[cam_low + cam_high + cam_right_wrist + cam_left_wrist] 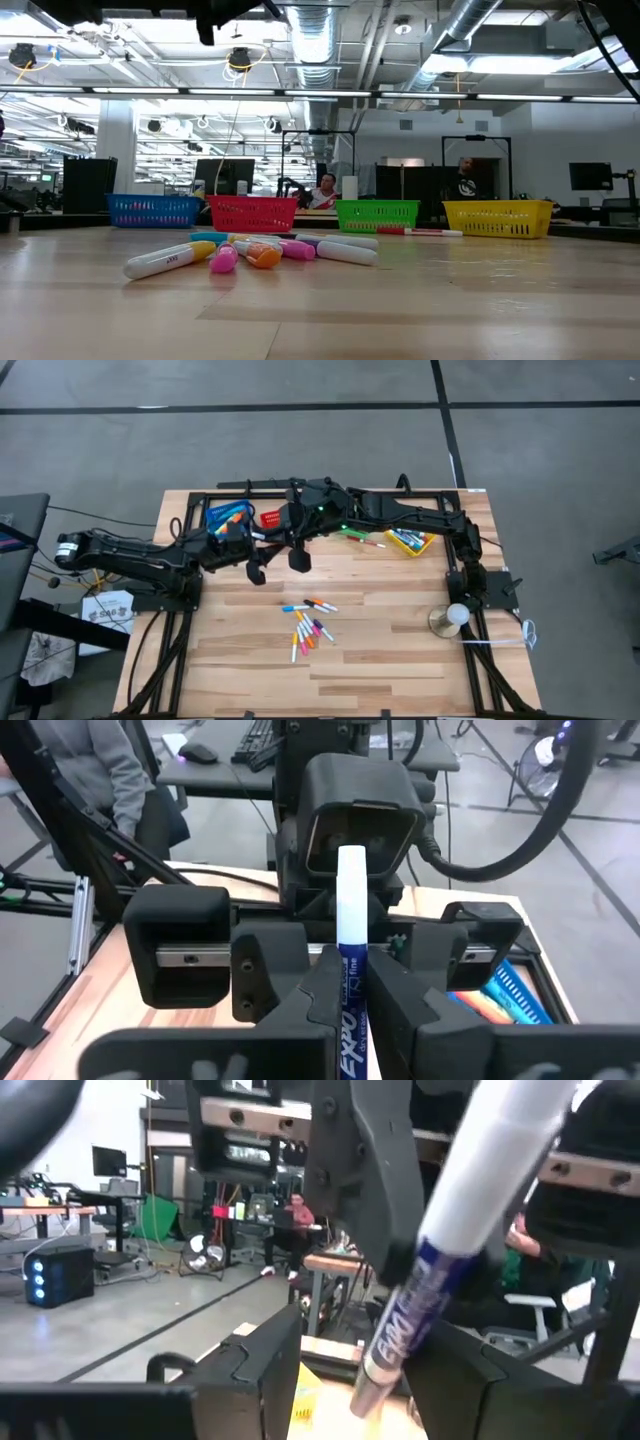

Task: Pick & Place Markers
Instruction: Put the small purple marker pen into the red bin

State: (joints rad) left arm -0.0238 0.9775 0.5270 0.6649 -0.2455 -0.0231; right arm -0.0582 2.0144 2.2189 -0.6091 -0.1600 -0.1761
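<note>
A white marker with a blue EXPO label (352,920) is in the air between my two grippers, over the table's far middle. My right gripper (355,1010) (292,548) is shut on it. My left gripper (335,942) (262,560) faces it, open. Its fingers stand on either side of the marker's free end (368,1392) without touching. Several more markers (310,622) (250,252) lie in a loose pile on the wooden table. A few others (372,543) lie near the baskets. My right gripper pinches the white marker between its two fingers (322,1005) on the blue-labelled part of the barrel (352,982). The marker is lifted clear of the table. Its long white end sticks out past the fingers toward the left gripper.
Four small mesh baskets stand in a row along the far edge: blue (150,210), red (252,213), green (377,214) and yellow (497,217), the yellow one holding markers (410,542). A round white object on a base (455,615) sits by the right edge. People sit beyond the table.
</note>
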